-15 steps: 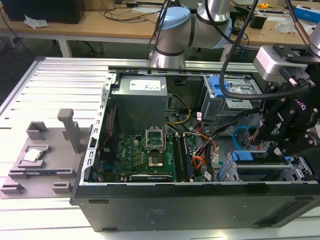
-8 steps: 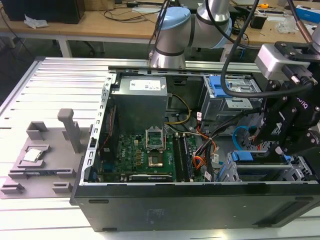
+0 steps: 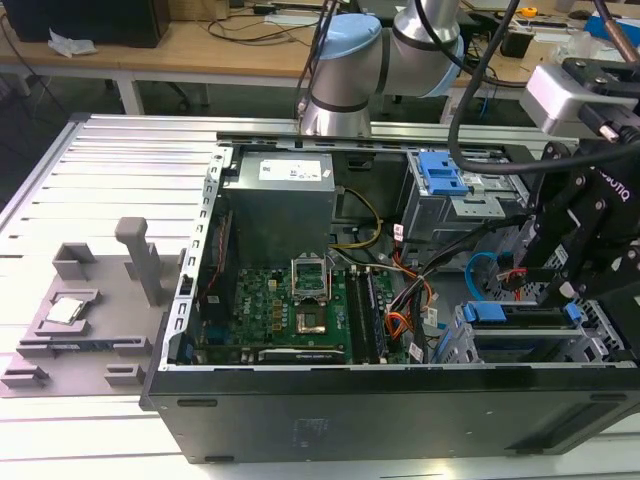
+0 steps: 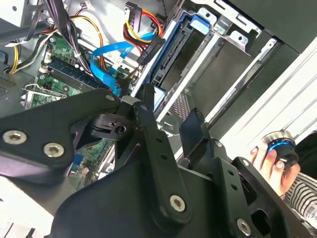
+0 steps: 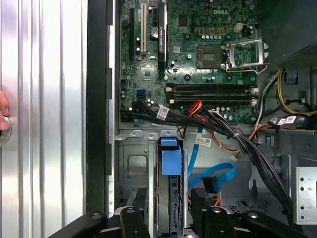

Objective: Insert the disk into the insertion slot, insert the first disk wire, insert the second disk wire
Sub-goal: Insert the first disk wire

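Observation:
The disk [image 3: 520, 318], framed by its blue carrier, lies in the top bay of the silver insertion slot [image 3: 600, 345] at the case's front corner on the exterior view's right. In the first wrist view I see the disk [image 5: 171, 158] edge-on inside the slot [image 5: 131, 166]. My gripper [image 5: 171, 201] hovers just above it, open, one finger [image 5: 141, 208] on each side of the carrier. The light-blue second disk wire [image 5: 214, 173] loops beside the other finger [image 5: 200, 203]. A red, orange and black wire bundle [image 4: 143, 29] ends in a black plug at the disk's edge [image 4: 173, 47].
The motherboard [image 3: 290, 310] covers part of the case floor. A grey drive cage with a blue latch [image 3: 442, 175] stands behind the slot. A person's hand [image 4: 265, 161] holds a round knob [image 4: 280, 146] beside the case. A grey fixture plate [image 3: 80, 310] lies at the exterior view's left.

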Available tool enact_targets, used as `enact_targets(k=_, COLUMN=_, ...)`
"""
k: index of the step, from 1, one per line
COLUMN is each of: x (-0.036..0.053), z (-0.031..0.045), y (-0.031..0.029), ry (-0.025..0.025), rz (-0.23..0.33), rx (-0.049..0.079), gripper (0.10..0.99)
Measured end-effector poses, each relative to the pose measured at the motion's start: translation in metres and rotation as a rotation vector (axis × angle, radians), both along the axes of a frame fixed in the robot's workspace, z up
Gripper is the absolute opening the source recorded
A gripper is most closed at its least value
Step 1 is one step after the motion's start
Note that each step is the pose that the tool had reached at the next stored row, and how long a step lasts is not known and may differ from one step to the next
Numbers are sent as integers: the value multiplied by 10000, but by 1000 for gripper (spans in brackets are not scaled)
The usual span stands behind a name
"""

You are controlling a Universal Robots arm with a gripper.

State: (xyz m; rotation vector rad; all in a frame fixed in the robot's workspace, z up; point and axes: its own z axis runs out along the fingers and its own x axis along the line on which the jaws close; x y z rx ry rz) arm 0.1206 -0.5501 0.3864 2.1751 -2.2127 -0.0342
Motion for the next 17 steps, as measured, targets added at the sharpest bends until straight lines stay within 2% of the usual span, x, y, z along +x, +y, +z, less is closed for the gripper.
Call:
enact_targets(k=6, x=0, z=45, y=0, ry=0, rz=0, rx=1, gripper=482)
enact_targets(k=11, x=0, z=48, y=1, ry=0, rz=0, rx=0, gripper=482)
enact_targets(k=17, x=41, z=48, y=71, ry=0, rz=0, rx=-1, gripper=482)
